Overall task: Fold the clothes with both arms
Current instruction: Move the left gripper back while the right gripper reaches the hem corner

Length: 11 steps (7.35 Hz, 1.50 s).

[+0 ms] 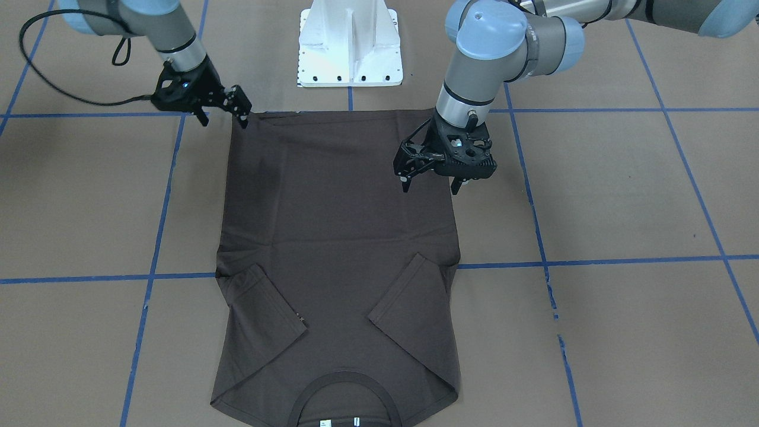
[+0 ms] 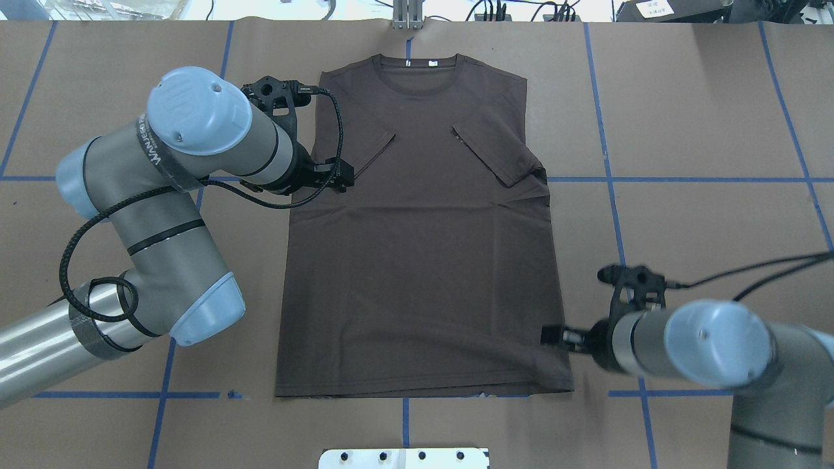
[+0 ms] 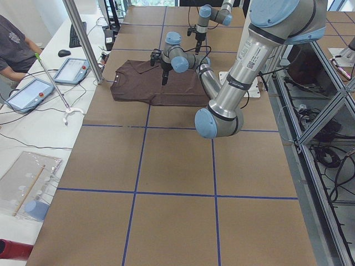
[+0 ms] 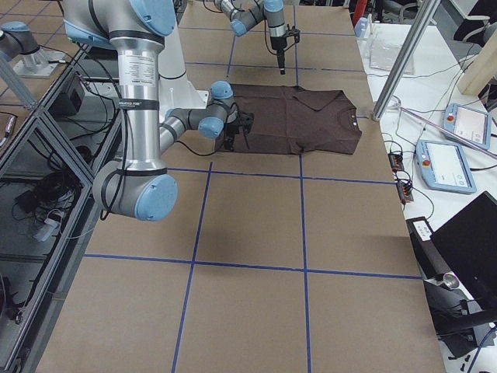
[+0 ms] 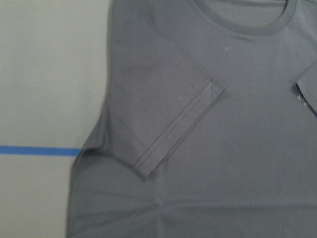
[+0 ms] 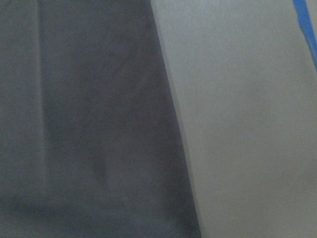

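Note:
The dark brown T-shirt [image 1: 338, 237] lies flat on the table, both sleeves folded inward, its collar [image 2: 417, 71] away from the robot. My left gripper [image 1: 430, 185] is open and empty, well above the shirt's left side edge at the armpit; it also shows in the overhead view [image 2: 329, 179]. My right gripper [image 1: 224, 121] is open and empty at the hem corner on my right side [image 2: 554, 335], one fingertip at the corner. The left wrist view shows a folded sleeve [image 5: 173, 134]. The right wrist view shows the shirt's edge [image 6: 89, 124], blurred; neither wrist view shows fingers.
The white pedestal base [image 1: 350, 44] stands just behind the hem. Blue tape lines [image 1: 593, 261] cross the brown table. Tablets [image 3: 75, 69] and a seated person [image 3: 14, 47] are beyond the table's far side.

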Tool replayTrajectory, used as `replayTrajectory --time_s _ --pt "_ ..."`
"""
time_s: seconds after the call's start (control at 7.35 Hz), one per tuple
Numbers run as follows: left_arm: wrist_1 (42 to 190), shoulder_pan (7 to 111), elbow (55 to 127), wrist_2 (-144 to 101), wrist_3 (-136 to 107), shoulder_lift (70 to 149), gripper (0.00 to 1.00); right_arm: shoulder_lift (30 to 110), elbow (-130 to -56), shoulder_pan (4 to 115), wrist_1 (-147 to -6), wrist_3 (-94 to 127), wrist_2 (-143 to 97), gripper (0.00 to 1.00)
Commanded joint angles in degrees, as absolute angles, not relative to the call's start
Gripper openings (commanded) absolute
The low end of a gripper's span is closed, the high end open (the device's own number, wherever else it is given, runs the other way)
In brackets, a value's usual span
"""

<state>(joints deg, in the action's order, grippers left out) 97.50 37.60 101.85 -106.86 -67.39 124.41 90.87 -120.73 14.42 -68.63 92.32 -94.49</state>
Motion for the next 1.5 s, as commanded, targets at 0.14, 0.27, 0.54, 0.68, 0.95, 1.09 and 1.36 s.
replayTrajectory --time_s 0.14,0.27,0.54,0.68,0.95,1.09,1.36 --pt "97.8 37.4 101.5 -107.0 -67.3 124.2 1.0 92.7 -121.2 6.7 -68.6 97.0 -89.4 1.0" --pt "97.8 37.4 101.5 -107.1 -67.4 124.2 1.0 91.9 -120.9 6.7 -68.6 96.9 -89.9 1.0" --pt "97.9 37.4 101.4 -107.0 -67.4 124.2 1.0 91.5 -119.5 7.7 -68.6 96.6 -90.1 1.0" --pt "98.0 37.4 101.4 -107.0 -67.4 124.2 1.0 91.4 -119.4 8.8 -68.6 96.5 -90.1 1.0" --pt "98.6 37.4 101.3 -107.0 -67.7 124.2 1.0 91.1 -119.1 11.2 -68.7 96.2 -91.1 1.0" --pt "98.7 37.4 101.2 -107.0 -67.7 124.2 1.0 89.7 -118.2 11.3 -68.7 96.2 -91.2 1.0" --pt "99.0 37.4 101.1 -107.0 -67.7 124.1 1.0 84.9 -114.0 11.4 -68.9 96.5 -91.3 1.0"
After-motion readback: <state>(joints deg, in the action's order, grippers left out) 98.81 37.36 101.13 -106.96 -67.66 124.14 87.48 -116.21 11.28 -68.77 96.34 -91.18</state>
